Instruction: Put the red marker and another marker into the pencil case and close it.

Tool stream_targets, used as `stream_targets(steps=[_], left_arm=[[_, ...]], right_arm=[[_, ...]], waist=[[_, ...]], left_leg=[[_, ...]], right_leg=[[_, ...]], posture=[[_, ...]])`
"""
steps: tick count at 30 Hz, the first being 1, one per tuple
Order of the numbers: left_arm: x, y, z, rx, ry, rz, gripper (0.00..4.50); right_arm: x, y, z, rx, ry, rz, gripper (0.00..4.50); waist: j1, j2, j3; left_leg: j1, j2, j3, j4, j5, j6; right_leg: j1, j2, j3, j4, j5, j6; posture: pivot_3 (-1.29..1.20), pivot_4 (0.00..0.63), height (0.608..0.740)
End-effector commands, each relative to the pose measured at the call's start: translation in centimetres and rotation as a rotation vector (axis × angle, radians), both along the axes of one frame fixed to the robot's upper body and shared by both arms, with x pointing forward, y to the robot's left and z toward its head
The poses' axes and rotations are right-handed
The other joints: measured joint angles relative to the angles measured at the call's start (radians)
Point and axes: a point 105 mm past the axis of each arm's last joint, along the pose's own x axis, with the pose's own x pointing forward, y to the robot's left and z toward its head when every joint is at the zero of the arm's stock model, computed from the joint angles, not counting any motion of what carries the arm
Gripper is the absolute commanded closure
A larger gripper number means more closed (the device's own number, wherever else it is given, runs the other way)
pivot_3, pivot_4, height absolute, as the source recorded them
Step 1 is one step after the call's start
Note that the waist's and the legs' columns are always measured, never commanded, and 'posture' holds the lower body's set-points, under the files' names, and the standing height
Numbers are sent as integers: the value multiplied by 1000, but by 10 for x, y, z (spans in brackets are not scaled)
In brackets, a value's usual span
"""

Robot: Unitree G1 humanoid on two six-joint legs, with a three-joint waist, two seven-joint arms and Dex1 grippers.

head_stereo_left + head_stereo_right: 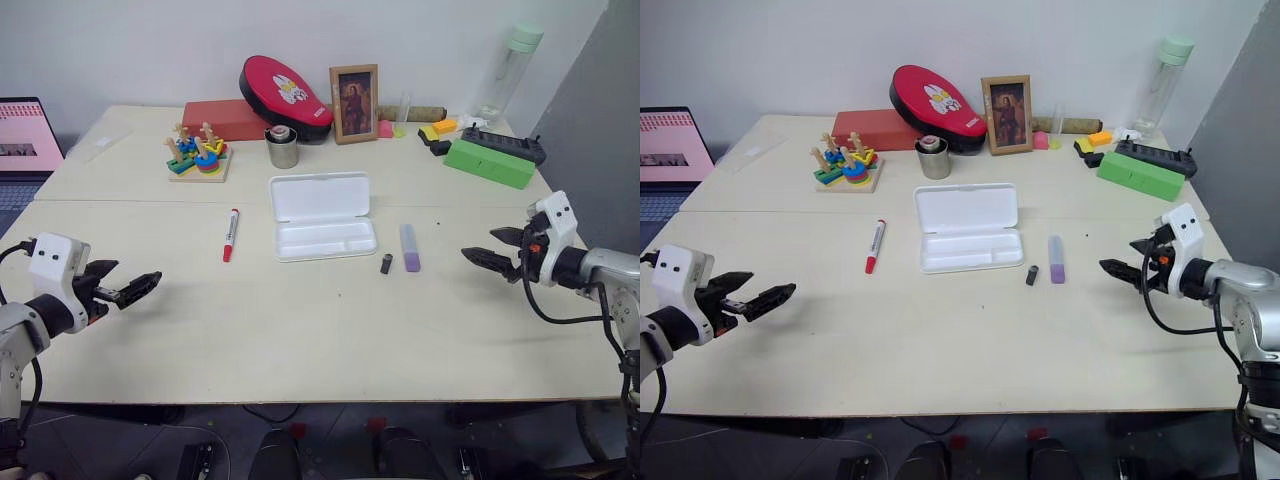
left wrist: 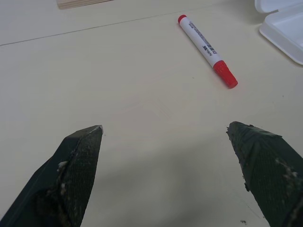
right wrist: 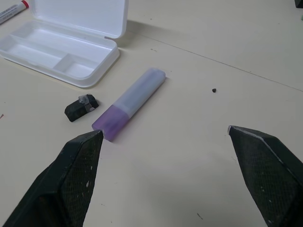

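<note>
The white pencil case (image 1: 325, 238) lies open at the table's middle, its lid flat behind an empty tray. The red marker (image 1: 230, 234), white with red cap, rests to the left of the case; it also appears ahead of my left gripper (image 2: 165, 130) as the red marker (image 2: 207, 49). The lilac marker (image 1: 409, 247) lies right of the case, shown too as the lilac marker (image 3: 130, 102). My left gripper (image 1: 150, 282) hovers open near the table's front left. My right gripper (image 1: 472, 254) hovers open to the right of the lilac marker. Both hold nothing.
A small black stub (image 1: 386, 264) sits between case and lilac marker. Along the back stand a wooden stacking toy (image 1: 198, 153), metal cup (image 1: 282, 147), red pouch (image 1: 285, 95), picture frame (image 1: 354, 103), green box (image 1: 489, 162) and bottle (image 1: 510, 72). A laptop (image 1: 28, 134) is far left.
</note>
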Motion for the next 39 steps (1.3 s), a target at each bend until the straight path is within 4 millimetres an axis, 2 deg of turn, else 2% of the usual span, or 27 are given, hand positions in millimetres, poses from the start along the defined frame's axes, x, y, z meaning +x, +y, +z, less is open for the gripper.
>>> stream_targets(steps=[1,24,29,33,37,39], left_arm=[[-2,5,22,28,-74,12,0],[-8,-12,12,22,-46,-17,0],[-10,-9,10,34,-39,-10,0],[-3,-20,14,-13,-90,-37,0],[9,-63,36,-130,-266,-187,0],[12,-80,44,-192,-327,-245,0]], right_arm=[[0,3,12,-18,-41,26,51],[3,0,8,-31,-31,32,51],[2,7,10,-51,-35,85,51],[-2,31,20,-69,-52,244,51],[-6,75,21,-129,-41,523,51],[1,90,21,-159,-42,606,51]], waist=[[0,0,0],[0,0,0],[0,0,0],[0,1,1],[0,1,1],[0,1,0]], left_leg=[[0,0,0,0,0,0],[0,0,0,0,0,0],[0,0,0,0,0,0],[0,0,0,0,0,0],[0,1,0,1,0,0],[0,0,0,2,0,0]], right_leg=[[0,0,0,0,0,0],[0,0,0,0,0,0],[0,0,0,0,0,0],[0,0,0,0,0,0],[0,0,0,0,0,0],[1,0,0,0,0,1]], posture=[[0,150,740],[0,150,740],[0,150,740],[0,150,740],[0,150,740],[0,150,740]])
